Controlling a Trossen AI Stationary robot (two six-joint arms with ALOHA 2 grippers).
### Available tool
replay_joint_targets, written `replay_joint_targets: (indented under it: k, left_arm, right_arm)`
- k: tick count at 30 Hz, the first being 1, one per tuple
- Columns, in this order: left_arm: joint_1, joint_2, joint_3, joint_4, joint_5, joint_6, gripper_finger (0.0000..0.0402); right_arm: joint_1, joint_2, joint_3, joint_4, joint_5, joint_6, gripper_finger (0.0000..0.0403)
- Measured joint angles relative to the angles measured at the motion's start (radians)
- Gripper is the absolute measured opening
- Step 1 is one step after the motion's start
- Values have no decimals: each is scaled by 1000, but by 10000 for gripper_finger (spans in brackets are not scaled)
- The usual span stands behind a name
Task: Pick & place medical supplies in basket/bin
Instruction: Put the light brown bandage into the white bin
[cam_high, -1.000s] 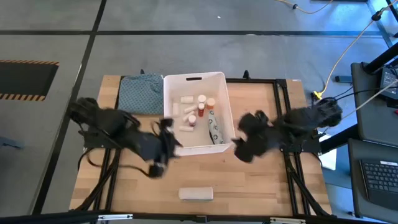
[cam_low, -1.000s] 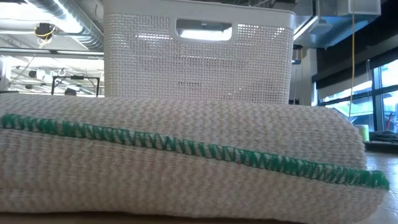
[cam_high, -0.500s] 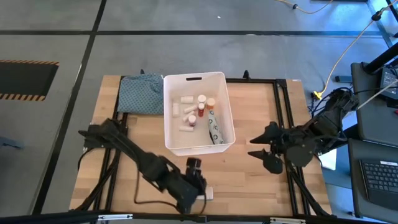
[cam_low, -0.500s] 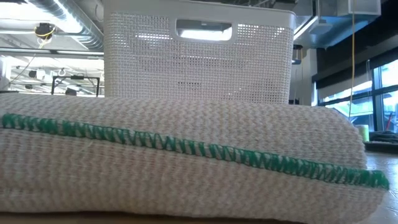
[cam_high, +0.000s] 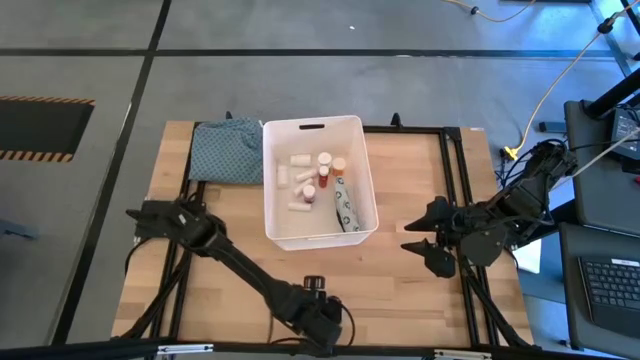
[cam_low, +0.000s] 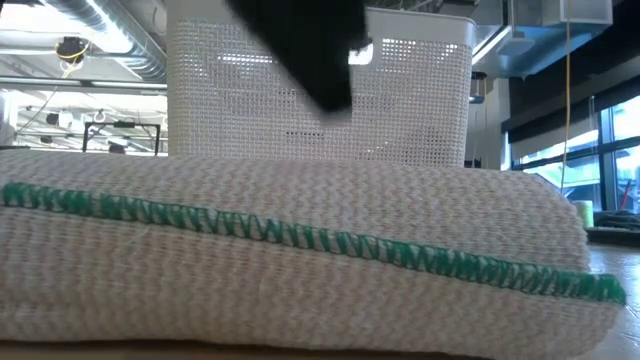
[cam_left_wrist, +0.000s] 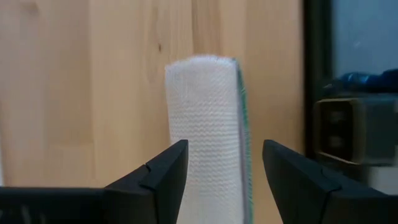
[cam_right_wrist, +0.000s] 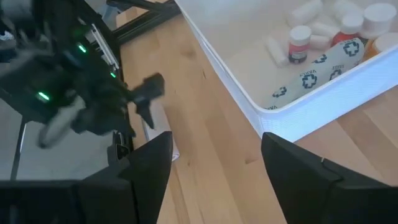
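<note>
While the left gripper (cam_left_wrist: 224, 180) straddles the beige roll (cam_left_wrist: 208, 137) at the table's (cam_high: 420, 300) near edge, fingers spread, not gripping | cloth (cam_high: 226, 152) lies beside the bin (cam_high: 312, 238) | bin holds white rolls (cam_high: 297, 160), white-capped bottles (cam_high: 324, 176), patterned packet (cam_high: 346, 208) | right gripper (cam_high: 425, 247) hovers right of bin, parted, empty

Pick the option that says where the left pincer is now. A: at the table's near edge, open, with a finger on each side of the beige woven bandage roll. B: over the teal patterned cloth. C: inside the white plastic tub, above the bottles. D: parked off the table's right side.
A: the left wrist view shows the left pincer open astride the beige woven bandage roll, on bare wood away from the white plastic tub.
</note>
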Motion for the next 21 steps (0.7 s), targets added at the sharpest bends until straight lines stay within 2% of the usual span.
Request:
replay_joint_targets:
  k: [5, 12, 21]
  left_arm:
    - [7, 77, 0, -11, 35, -2, 201]
    - [18, 110, 2, -11, 67, -3, 198]
    - [41, 73, -2, -33, 160, -10, 133]
  right_arm:
    - [0, 0, 0, 0, -2, -2, 248]
    - [0, 0, 0, 0, -19, -3, 248]
    - [0, 0, 0, -1, -19, -4, 248]
